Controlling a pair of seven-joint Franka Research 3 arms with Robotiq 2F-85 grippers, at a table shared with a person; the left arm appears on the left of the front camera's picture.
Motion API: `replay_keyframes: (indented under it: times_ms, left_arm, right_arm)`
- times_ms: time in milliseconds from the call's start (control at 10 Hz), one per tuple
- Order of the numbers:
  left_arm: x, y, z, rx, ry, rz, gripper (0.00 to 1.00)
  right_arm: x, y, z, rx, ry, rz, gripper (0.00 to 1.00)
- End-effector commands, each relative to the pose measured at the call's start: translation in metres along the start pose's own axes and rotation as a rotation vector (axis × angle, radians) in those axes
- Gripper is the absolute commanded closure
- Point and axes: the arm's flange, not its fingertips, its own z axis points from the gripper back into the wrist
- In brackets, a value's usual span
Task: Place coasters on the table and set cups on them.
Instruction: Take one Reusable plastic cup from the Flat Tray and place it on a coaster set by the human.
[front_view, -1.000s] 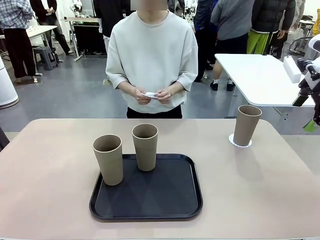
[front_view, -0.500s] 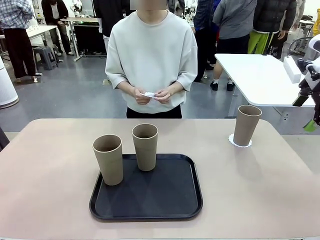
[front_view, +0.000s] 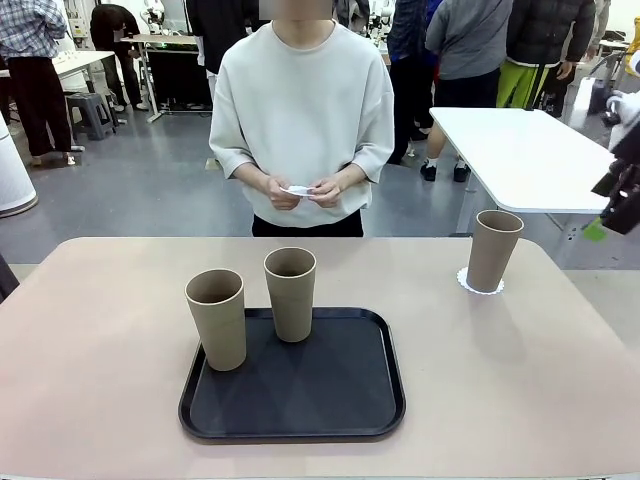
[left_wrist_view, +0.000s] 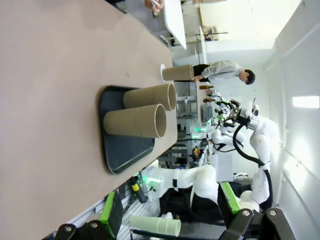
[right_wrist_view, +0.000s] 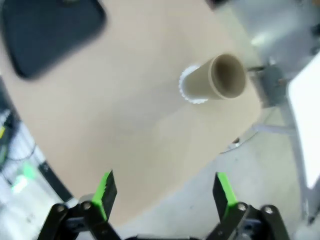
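Right claw (right_wrist_view: 164, 192) is hanging spread and empty at three o'clock; left claw (left_wrist_view: 170, 212) is gaping too. Two cups (front_view: 216, 318) are standing on the tray (front_view: 300, 415) at six o'clock, probably light and crushable, so a gentle mid-wall grip is looking wisest.

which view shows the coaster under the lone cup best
Right wrist view: looks down on the coaster, scalloped edge clear around the cup. Front view shows a sliver at its base; left wrist view a tiny white edge.
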Motion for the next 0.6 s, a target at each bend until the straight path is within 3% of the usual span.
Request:
replay_keyframes:
  times_ms: [0,200,300,400,500]
  left_arm:
    - [-0.001,-0.002,0.001,-0.014,-0.004,-0.009,0.0]
    - [-0.001,-0.002,0.001,-0.014,-0.004,-0.009,0.0]
    - [-0.001,-0.002,0.001,-0.014,-0.004,-0.009,0.0]
    - [-0.001,-0.002,0.001,-0.014,-0.004,-0.009,0.0]
    - [-0.001,-0.002,0.001,-0.014,-0.004,-0.009,0.0]
  right_arm:
    - [0.013,0.002,-0.008,-0.107,0.143,-0.421,0.0]
    - [0.013,0.002,-0.015,0.036,0.303,-0.485,0.0]
    - [0.014,0.003,-0.011,0.047,0.29,-0.486,0.0]
    - [0.013,0.011,-0.005,-0.063,0.276,-0.277,0.0]
    - [0.001,0.005,-0.021,-0.019,0.274,-0.466,0.0]
